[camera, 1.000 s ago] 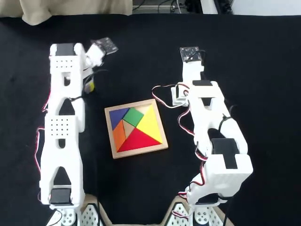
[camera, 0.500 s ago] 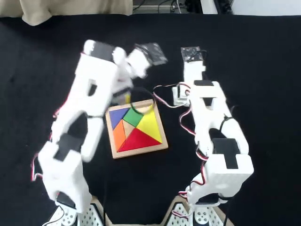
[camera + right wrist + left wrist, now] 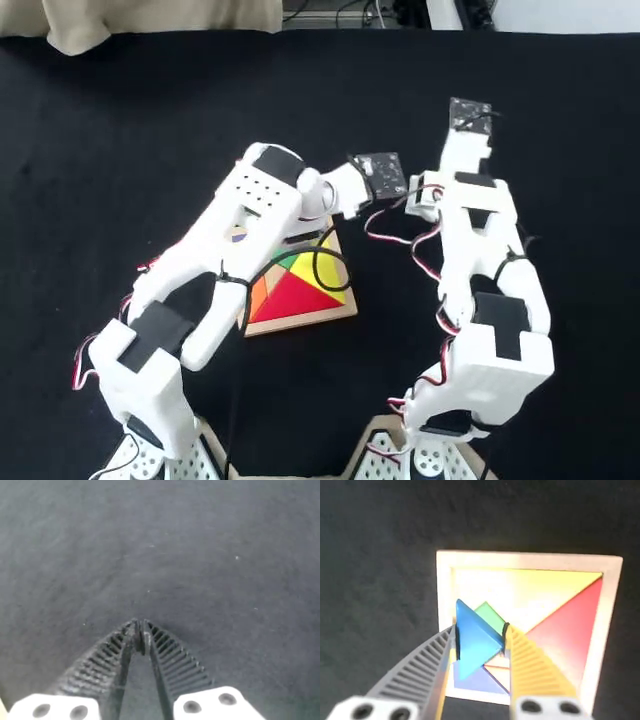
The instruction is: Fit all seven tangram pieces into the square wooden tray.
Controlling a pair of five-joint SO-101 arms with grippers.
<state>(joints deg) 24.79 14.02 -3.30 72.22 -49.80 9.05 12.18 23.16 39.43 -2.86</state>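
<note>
Triangle (image 3: pixel 474 647) in left end effector (image 3: pixel 480 629), near tray (image 3: pixel 520 558) edge

I'm looking down at a black cloth-covered table (image 3: pixel 560 260) that is carrying everything. A square wooden tray (image 3: pixel 445 595) of coloured pieces is lying flat on it, just below my left gripper (image 3: pixel 480 630). My right gripper (image 3: pixel 139 627) is hanging over bare black cloth, apart from the tray. A crumpled beige cloth (image 3: pixel 150 20) is lying at the table's far edge, well beyond both grippers.
</note>
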